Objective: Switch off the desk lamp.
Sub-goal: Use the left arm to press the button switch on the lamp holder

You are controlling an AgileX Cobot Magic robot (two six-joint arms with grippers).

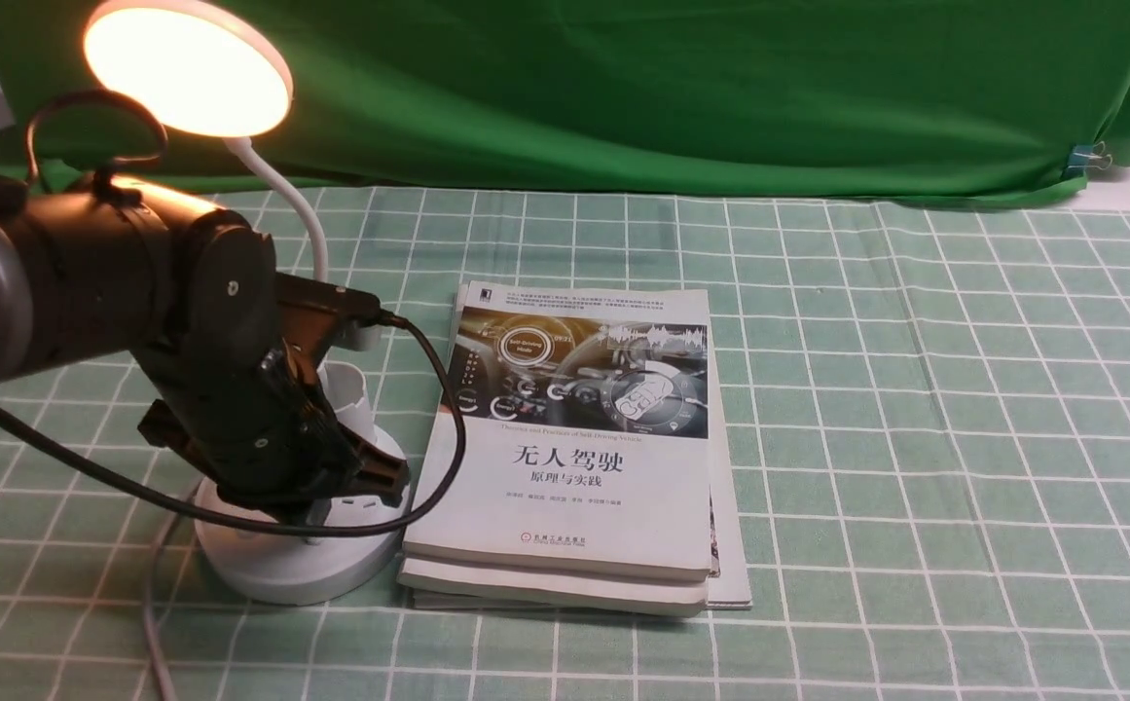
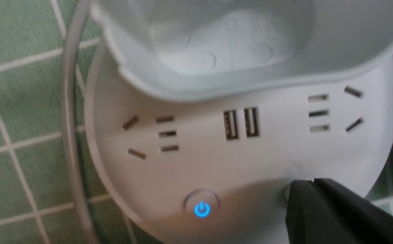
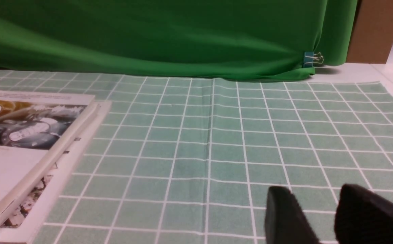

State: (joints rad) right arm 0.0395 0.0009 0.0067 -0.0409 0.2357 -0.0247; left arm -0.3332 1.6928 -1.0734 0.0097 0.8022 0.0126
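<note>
The white desk lamp stands at the left with its round disc head glowing, a thin neck, a small cup holder and a round base. In the left wrist view the base shows sockets, two USB ports and a button with a blue lit power sign. My left gripper is shut, its tips resting on a second round button that is mostly hidden under them. It also shows in the front view. My right gripper is open and empty, low over the tablecloth.
A stack of books lies right beside the lamp base, also in the right wrist view. The lamp's white cord runs off the front-left. A green backdrop hangs behind the checked cloth.
</note>
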